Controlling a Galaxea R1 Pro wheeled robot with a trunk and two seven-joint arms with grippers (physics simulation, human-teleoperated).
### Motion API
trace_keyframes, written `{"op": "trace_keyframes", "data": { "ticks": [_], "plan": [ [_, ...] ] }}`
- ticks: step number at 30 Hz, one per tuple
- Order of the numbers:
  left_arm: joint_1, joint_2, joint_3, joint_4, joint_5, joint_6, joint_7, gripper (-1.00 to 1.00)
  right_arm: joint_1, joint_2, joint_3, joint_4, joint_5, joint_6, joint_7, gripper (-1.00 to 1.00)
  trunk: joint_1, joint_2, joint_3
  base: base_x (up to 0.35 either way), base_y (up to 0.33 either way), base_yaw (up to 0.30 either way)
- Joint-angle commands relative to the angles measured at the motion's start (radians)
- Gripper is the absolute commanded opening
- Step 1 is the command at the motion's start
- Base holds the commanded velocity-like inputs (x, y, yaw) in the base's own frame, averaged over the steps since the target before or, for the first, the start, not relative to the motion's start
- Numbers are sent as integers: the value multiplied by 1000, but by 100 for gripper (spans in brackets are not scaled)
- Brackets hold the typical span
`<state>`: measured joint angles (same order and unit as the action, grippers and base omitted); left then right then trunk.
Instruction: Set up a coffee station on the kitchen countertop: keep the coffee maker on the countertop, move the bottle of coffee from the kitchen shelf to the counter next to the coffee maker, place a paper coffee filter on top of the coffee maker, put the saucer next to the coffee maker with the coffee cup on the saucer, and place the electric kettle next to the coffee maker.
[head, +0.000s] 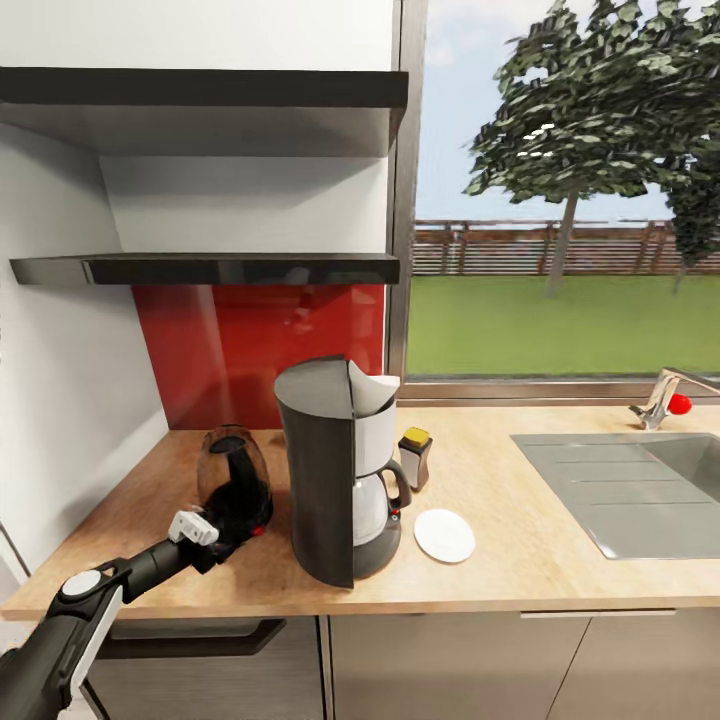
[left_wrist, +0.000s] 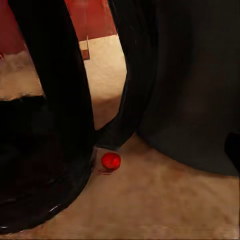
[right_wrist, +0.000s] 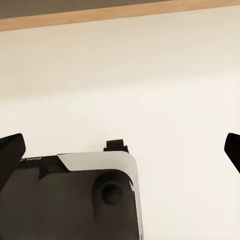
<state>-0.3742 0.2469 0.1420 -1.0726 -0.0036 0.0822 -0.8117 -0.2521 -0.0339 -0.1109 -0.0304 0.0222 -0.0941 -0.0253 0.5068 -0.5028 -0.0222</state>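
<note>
With your left gripper (head: 222, 528) open at the electric kettle (head: 235, 487) on the kitchen countertop (head: 520, 540) just left of the coffee maker (head: 335, 470), you've placed and released it, right gripper spread.

Home kitchen: wood-grain countertop (head: 520, 560) with steel sink (head: 620, 490), tap (head: 662, 398), red backsplash (head: 260, 345), wall shelves (head: 210, 268), garden window (head: 565, 200).

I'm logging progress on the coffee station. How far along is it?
Done: the coffee maker stands on the countertop with the paper filter on top, the bottle of coffee and saucer beside it. Also placed: the electric kettle, the left gripper open at it. Left: the cup on the saucer.
</note>
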Motion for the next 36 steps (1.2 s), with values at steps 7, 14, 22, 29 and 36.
{"op": "trace_keyframes", "data": {
  "ticks": [7,14,22,29,36],
  "plan": [
    [83,-3,88,-6,-1,-81,-5,100,-1,0,-7,1,2,-4,-1,100,1,-2,-2,-248,0,0],
    [145,-6,129,10,5,-106,-3,100,-1,0,-7,1,4,-4,-1,100,1,-2,-2,-164,0,0],
    [380,-15,213,22,55,-242,-2,100,-1,0,-7,1,3,-3,-1,100,1,-2,-2,-7,0,0],
    [459,-20,222,173,78,-275,0,100,-1,7,-7,2,3,-1,4,100,1,-2,-2,0,0,0],
    [463,-8,226,467,38,-285,111,100,-1,9,-7,4,4,-1,7,100,1,-2,-2,0,0,0]
  ]
}}
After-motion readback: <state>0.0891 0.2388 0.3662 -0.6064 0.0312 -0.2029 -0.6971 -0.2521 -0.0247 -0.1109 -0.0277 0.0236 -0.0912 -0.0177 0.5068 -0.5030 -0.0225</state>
